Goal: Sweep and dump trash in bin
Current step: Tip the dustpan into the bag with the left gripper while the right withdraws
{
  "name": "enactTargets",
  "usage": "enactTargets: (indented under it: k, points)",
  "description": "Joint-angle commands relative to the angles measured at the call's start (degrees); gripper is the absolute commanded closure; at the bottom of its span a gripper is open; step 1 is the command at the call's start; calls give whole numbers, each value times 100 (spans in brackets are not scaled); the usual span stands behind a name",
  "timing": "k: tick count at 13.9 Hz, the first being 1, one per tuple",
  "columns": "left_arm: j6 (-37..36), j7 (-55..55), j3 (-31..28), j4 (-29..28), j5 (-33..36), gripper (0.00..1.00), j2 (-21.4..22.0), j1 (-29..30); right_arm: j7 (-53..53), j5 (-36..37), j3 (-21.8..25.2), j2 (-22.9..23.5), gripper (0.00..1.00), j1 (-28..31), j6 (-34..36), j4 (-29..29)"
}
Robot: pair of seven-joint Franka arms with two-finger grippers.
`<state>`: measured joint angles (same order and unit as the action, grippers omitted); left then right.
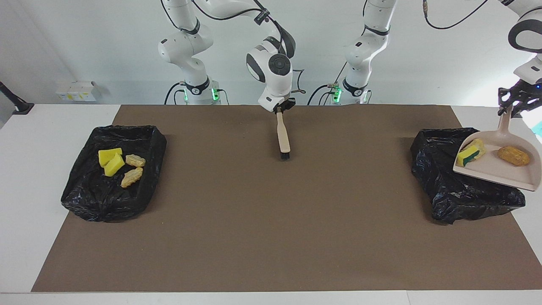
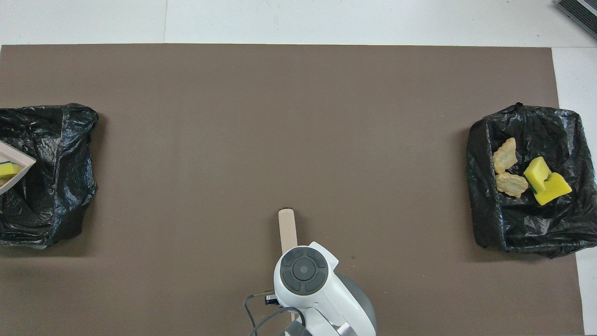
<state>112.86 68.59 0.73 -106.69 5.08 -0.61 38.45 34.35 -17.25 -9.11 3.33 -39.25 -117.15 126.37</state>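
Note:
My left gripper [image 1: 508, 109] is shut on the handle of the beige dustpan [image 1: 495, 171], which hangs tilted over the black-lined bin [image 1: 449, 190] at the left arm's end of the table. The trash in the pan is a yellow sponge chunk with a green side [image 1: 468, 155], a pale tan lump and an orange-tan lump [image 1: 513, 156]. In the overhead view only a corner of the dustpan [image 2: 16, 170] shows over that bin [image 2: 56, 186]. Near the robots at mid-table, my right gripper [image 1: 279, 110] is shut on the brush [image 1: 283, 136], which hangs bristles down over the mat.
A second black-lined bin [image 1: 106, 199] at the right arm's end holds yellow sponge pieces [image 1: 111, 163] and tan lumps [image 1: 132, 169]. A brown mat [image 1: 271, 237] covers the table. A small white box [image 1: 76, 90] sits by the wall.

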Motion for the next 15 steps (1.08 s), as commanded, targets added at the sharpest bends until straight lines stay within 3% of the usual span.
enactTargets:
  k: [1,3,6,15]
  points:
    - [-272,58,111,491,1165,100,-220,-153,19,-138,23,-69,0,49,174,-155]
    - [-683,164,138,665,1846,100,-221,-468,-7,-86,58,-86,0,128,552,-384]
    - [-1475,242,138,1167,2014,100,-369,-733,-86,28,67,-113,0,461,1070,-761]
    - [-1688,841,138,1335,4078,100,-396,-1875,-1886,1249,50,-25,0,1805,3013,-2615]
